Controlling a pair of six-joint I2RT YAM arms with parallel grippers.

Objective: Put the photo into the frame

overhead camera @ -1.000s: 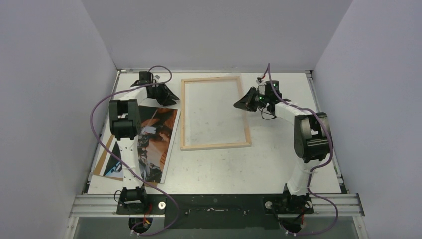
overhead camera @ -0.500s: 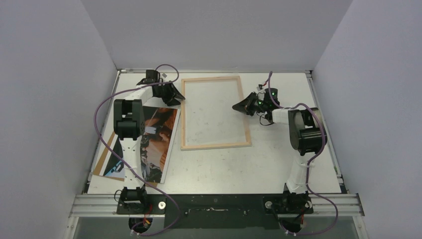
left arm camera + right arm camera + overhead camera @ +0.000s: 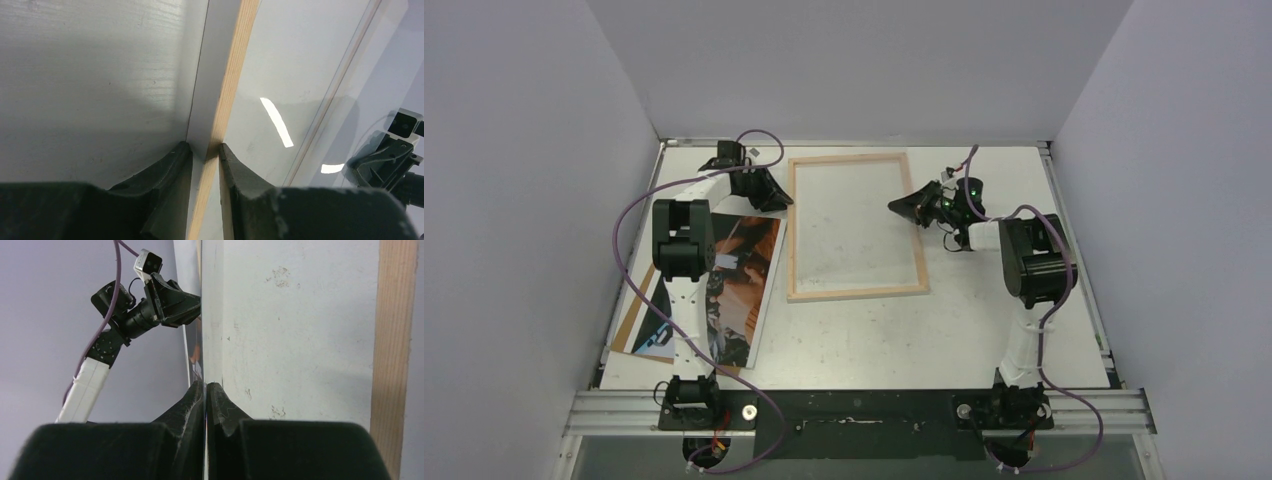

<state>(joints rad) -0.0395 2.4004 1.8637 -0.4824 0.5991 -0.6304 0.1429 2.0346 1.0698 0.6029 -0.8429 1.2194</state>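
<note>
- From above, the frame (image 3: 854, 225) lies flat in the middle of the table (image 3: 874, 340) with its bare-wood back up. The photo (image 3: 742, 275), glossy orange-tan and dark inside a thin white border, rests to its left on a brown board (image 3: 629, 322), partly under the left arm.
- Only the left wrist view shows the left gripper (image 3: 204, 151) pinching the frame's left rail: white side, pale wood edge, reflective pane beside it.
- In the right wrist view, the right gripper (image 3: 205, 390) has its fingers nearly shut on a thin edge that runs down between them, above a scuffed white surface and a wood rail.
</note>
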